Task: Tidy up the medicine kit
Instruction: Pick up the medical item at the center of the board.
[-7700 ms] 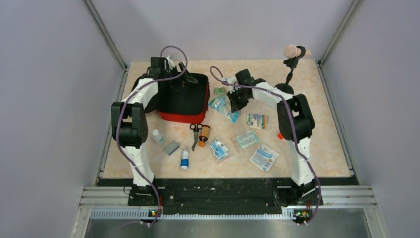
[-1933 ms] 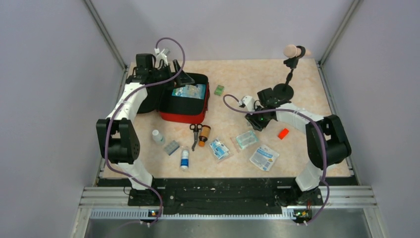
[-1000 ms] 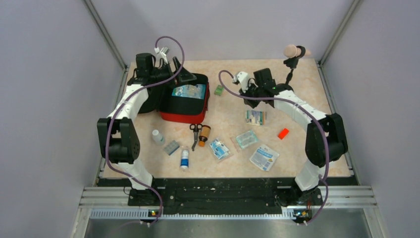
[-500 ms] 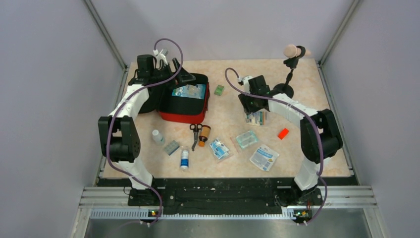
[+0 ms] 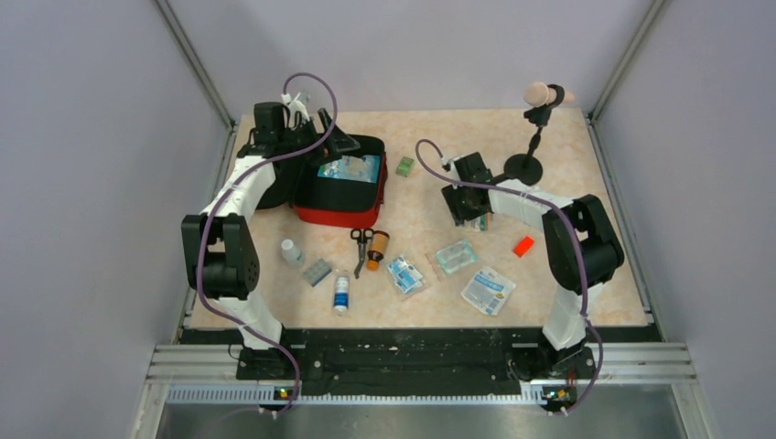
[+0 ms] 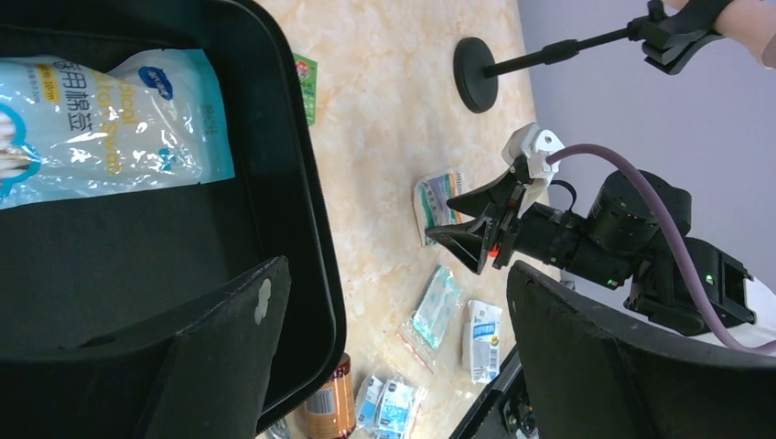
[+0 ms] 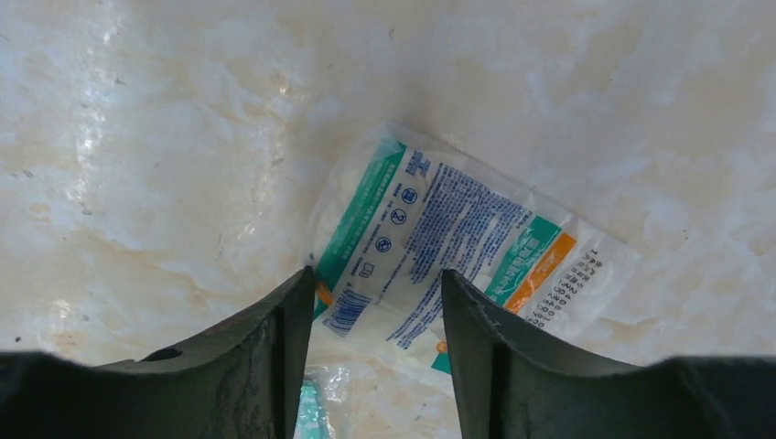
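Note:
The red medicine kit (image 5: 334, 217) lies open at the back left, its black lining (image 6: 137, 265) showing. A blue and white packet (image 5: 349, 169) lies inside it and also shows in the left wrist view (image 6: 101, 119). My left gripper (image 5: 334, 139) hangs over the kit's back edge, open and empty (image 6: 395, 274). My right gripper (image 5: 465, 210) is open and low over a white packet with green and orange print (image 7: 458, 238). Its fingers straddle the packet's near end. In the top view the packet (image 5: 482, 219) is partly hidden by the gripper.
Scissors (image 5: 360, 247), a brown bottle (image 5: 377, 245), a small white bottle (image 5: 291, 251), a blister pack (image 5: 317, 272), a blue-labelled bottle (image 5: 341, 293), blue packets (image 5: 405, 274), a green zip bag (image 5: 455, 257), a white pouch (image 5: 488, 290), an orange-red block (image 5: 523, 245), a green sachet (image 5: 404, 165) and a microphone stand (image 5: 531, 137).
The blue packet that the right gripper carried now lies in the kit. The right arm swung from the back towards the white packet and came down over it. The left arm rose and shifted a little sideways.

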